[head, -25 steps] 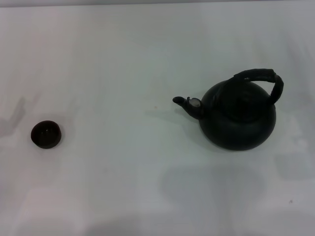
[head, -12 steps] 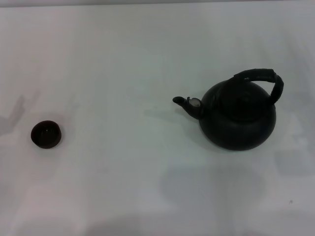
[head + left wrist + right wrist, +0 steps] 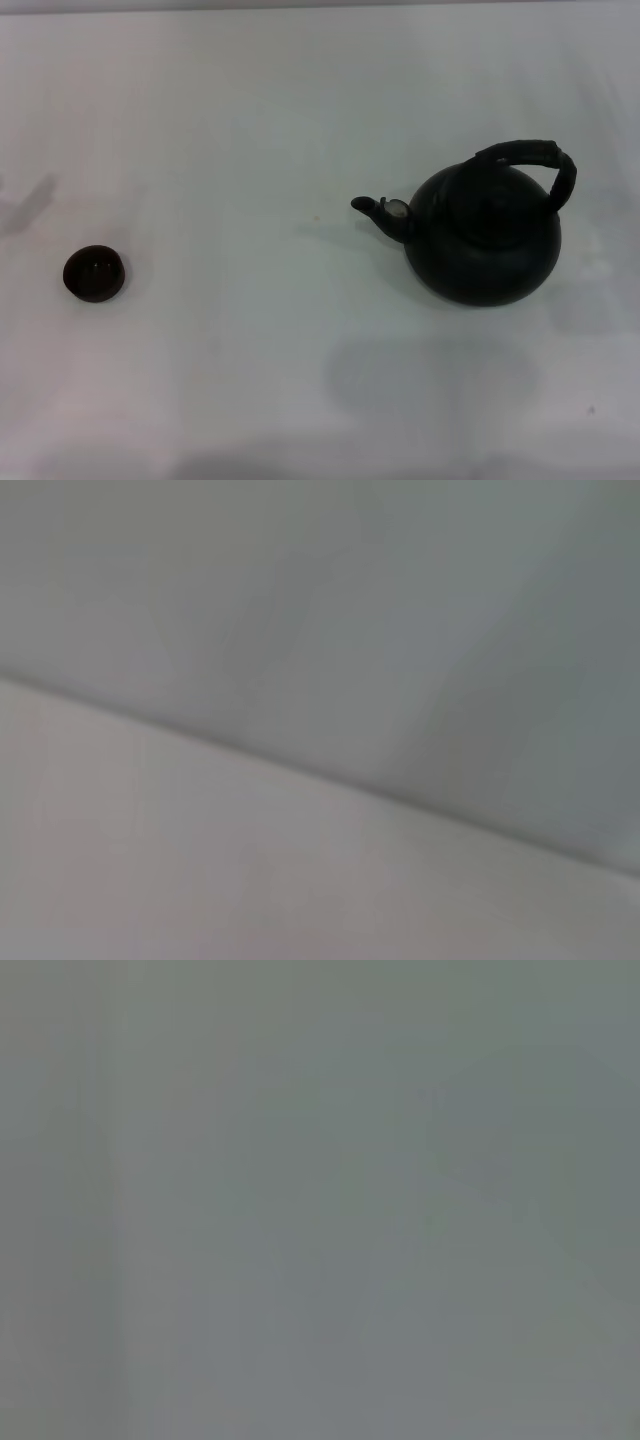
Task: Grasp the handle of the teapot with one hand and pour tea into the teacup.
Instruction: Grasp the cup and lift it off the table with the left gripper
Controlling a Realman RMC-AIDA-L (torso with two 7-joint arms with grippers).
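A: Status? Left to right.

B: Teacup [image 3: 95,273] sits far left on the tabletop [image 3: 250,120], upright. Teapot [image 3: 483,235] well apart on the right, spout [image 3: 380,211] aimed toward the cup, handle [image 3: 530,162] arched over the top, untouched.

A: End effectors?

B: Neither one in view, so their state is unknown. Wrist views show only blank surface.

A: Step?

B: Looks like pre-grasp. Next: left arm reaches the cup, closes on it.

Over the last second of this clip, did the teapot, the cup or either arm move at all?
The left arm moved; the teapot and cup didn't. The round matte-black teapot with its arched bail handle and the tiny dark teacup sit apart on the white table as before; no gripper shows in any view.
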